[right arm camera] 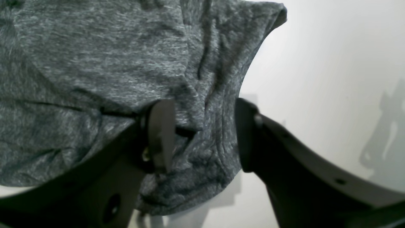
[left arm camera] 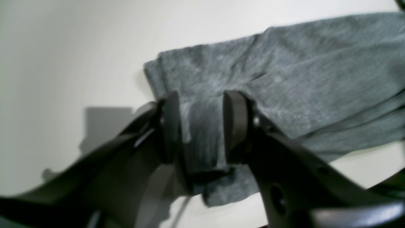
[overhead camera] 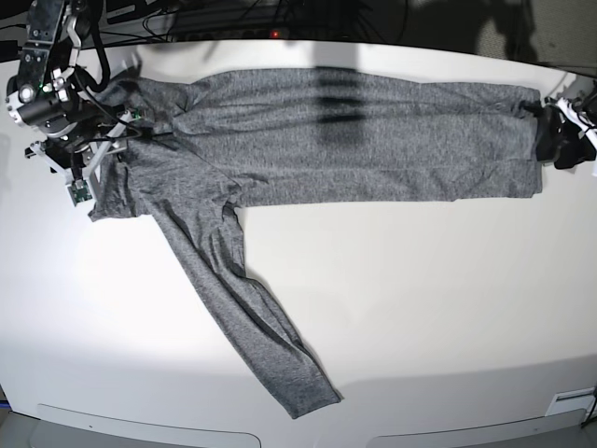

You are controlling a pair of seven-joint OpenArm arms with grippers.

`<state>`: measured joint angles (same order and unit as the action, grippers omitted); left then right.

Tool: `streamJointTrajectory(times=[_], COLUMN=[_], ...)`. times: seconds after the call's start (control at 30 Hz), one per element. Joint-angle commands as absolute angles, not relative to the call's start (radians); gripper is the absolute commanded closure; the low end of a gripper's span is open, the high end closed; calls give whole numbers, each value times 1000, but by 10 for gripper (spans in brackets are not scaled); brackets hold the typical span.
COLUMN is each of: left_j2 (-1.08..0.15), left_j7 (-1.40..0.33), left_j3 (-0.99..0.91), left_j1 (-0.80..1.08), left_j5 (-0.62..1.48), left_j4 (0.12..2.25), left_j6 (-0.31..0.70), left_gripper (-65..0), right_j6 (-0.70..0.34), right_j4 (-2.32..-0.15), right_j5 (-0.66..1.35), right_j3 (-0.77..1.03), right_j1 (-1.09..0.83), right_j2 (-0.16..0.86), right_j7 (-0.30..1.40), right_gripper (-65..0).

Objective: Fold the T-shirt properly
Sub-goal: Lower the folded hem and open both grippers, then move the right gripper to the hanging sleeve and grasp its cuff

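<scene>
1. Lying stretched across the far half of the white table (overhead camera: 392,308), the T-shirt (overhead camera: 354,140) is spreading flat as a long grey band, with one sleeve (overhead camera: 242,308) trailing diagonally toward the near edge.
2. Starting at the base view's left, the right gripper (right arm camera: 204,136) is sitting over the bunched end of the cloth; its jaws are standing wide apart, with wrinkled fabric lying between them but not pinched.
3. Moving along the middle, the knit is looking soft, light and limp, so it is likely sagging and creasing wherever it is lifted, and probably stretching if dragged.
4. Reaching the base view's right, the left gripper (left arm camera: 201,126) is straddling a fold at the opposite end; its jaws are standing partly apart, cloth is filling the gap, and whether they are gripping it I cannot tell.
5. Judging by how it lies, the stacked edges at the corners are offering the best hold, since several layers are bunching there.
</scene>
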<state>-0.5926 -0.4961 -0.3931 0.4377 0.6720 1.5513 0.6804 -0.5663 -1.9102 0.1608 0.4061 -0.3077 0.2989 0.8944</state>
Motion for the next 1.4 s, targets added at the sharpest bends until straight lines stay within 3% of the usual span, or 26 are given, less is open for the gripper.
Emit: streamJointTrajectory(times=[0.0, 0.2, 0.43, 0.6, 0.8, 1.07, 1.37], left_j2=[-612, -612, -612, -602, -567, -512, -504], left_j7=[-470, -441, -121, -126, -142, -196, -217], left_j3=[-406, -406, -406, -406, -405, -405, -405], left_j1=[435, 435, 411, 323, 248, 247, 247], left_j5=[670, 654, 654, 654, 654, 654, 654], left_j4=[1566, 1566, 1566, 1566, 1566, 1566, 1566], left_j6=[682, 682, 682, 682, 682, 682, 682], left_gripper=[-237, -237, -237, -237, -237, -237, -237], right_j6=[-568, -568, -549, -545, -546, -550, -550], right_j4=[-1930, -1930, -1930, -1921, -1850, -1517, -1021], right_j5=[168, 168, 303, 433, 439, 391, 232], right_j3=[413, 413, 413, 413, 412, 375, 123], right_j1=[-302, -299, -260, -129, 66, 348, 648], right_j2=[313, 313, 313, 291, 207, 124, 124], right_j7=[878, 859, 696, 695, 696, 696, 651], right_gripper=[-317, -317, -316, -316, -316, -316, -316])
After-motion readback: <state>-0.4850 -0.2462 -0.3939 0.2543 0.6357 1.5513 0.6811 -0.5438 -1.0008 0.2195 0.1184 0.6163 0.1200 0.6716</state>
